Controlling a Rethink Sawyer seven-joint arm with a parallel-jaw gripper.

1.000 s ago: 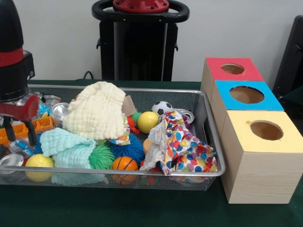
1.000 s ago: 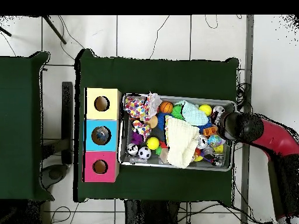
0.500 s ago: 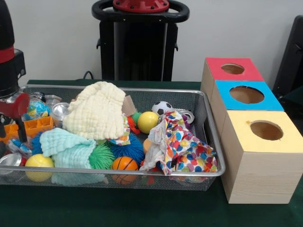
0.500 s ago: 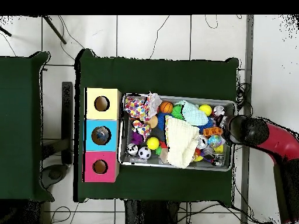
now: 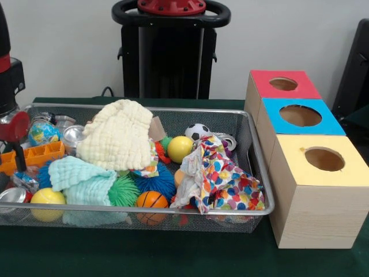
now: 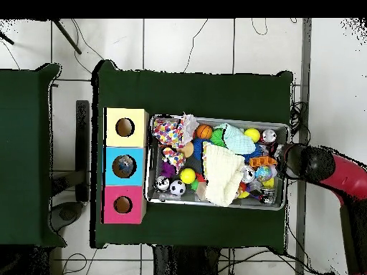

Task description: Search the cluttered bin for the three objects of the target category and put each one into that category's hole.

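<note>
A wire mesh bin [image 5: 173, 111] holds a jumble: a cream cloth [image 5: 118, 135], a teal cloth [image 5: 81, 180], a dotted cloth [image 5: 222, 182], a yellow ball [image 5: 180, 148], a soccer ball [image 5: 198, 131], a small basketball [image 5: 151, 199], blue [image 5: 158, 182] and green [image 5: 123, 192] spiky balls, a globe ball [image 5: 43, 133], an orange block [image 5: 37, 154] and metal cans [image 5: 74, 136]. Three boxes with round holes stand beside it: red [image 5: 282, 84], blue [image 5: 300, 115], yellow [image 5: 324, 158]. My gripper [image 5: 17, 161] hangs at the bin's left end in the front view, partly cut off. In the overhead view my gripper [image 6: 289, 159] is at the bin's right rim.
In the overhead view the bin [image 6: 215, 203] lies on a green table [image 6: 193, 89] with the yellow [image 6: 125, 127], blue [image 6: 124, 166] and red [image 6: 122, 204] boxes at its left. A second green table [image 6: 29, 150] stands further left. Cables run over the floor.
My arm has shifted slightly outward at the bin's end, leftward in the front view and rightward in the overhead view. The globe ball and the orange block now show more.
</note>
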